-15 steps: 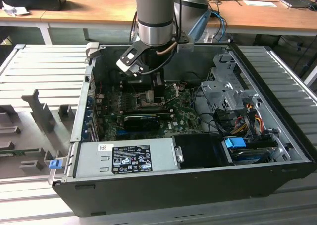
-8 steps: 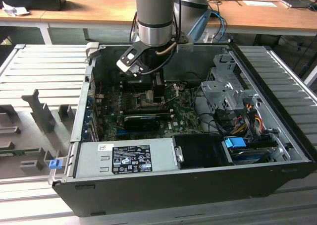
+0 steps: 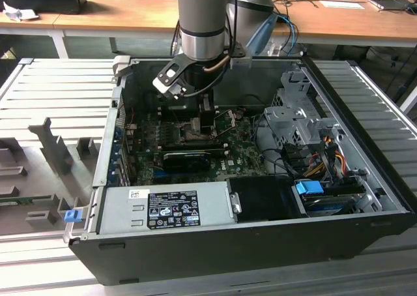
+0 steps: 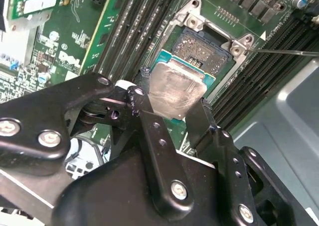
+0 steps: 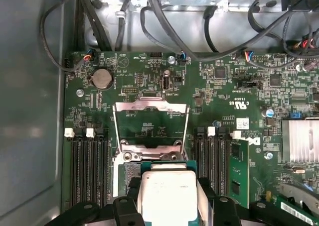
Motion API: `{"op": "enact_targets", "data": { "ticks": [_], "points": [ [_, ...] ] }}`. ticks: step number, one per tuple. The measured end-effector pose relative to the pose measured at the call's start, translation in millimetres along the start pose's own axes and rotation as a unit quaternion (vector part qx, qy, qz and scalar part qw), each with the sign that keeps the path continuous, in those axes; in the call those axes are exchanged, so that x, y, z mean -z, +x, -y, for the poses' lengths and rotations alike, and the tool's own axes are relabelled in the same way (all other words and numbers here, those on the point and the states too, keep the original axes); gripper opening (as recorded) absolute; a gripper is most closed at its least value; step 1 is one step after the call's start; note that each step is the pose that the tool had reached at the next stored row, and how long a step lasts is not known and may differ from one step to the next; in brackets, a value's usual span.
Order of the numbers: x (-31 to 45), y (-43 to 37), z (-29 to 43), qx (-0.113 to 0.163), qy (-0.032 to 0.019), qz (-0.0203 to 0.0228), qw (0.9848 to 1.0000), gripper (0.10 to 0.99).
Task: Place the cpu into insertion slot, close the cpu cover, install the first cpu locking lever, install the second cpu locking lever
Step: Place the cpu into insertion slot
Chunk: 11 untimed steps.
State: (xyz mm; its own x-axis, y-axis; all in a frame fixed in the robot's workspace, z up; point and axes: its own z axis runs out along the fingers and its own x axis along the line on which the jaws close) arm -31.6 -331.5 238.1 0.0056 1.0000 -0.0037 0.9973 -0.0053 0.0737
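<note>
Placement is the step in hand; the chip is not yet seated. The large black open metal computer case (image 3: 260,260) holds a green circuit board (image 5: 149,71) on its floor. The black two-fingered gripper (image 4: 172,104) hangs over that board, clamped on opposite edges of the small flat square cpu (image 5: 167,193). The thin silver-grey metal cpu cover (image 5: 149,107) stands swung open. The square dark insertion slot (image 4: 199,49) with its metal rim lies bare. The cpu sits above the slot and overlaps one side of it. In my judgement, seating calls for squaring the chip to the rim and lowering it level. Its pale silver face looks dull and smeared, its edge greenish.
</note>
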Motion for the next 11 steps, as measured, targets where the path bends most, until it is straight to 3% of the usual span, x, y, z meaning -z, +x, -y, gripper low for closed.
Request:
{"op": "enact_targets", "data": {
  "ticks": [11],
  "points": [
    [-11.2, 6.9, 11.8, -0.007, 0.0, 0.0004, 1.0, 0.525]
  ]
}}
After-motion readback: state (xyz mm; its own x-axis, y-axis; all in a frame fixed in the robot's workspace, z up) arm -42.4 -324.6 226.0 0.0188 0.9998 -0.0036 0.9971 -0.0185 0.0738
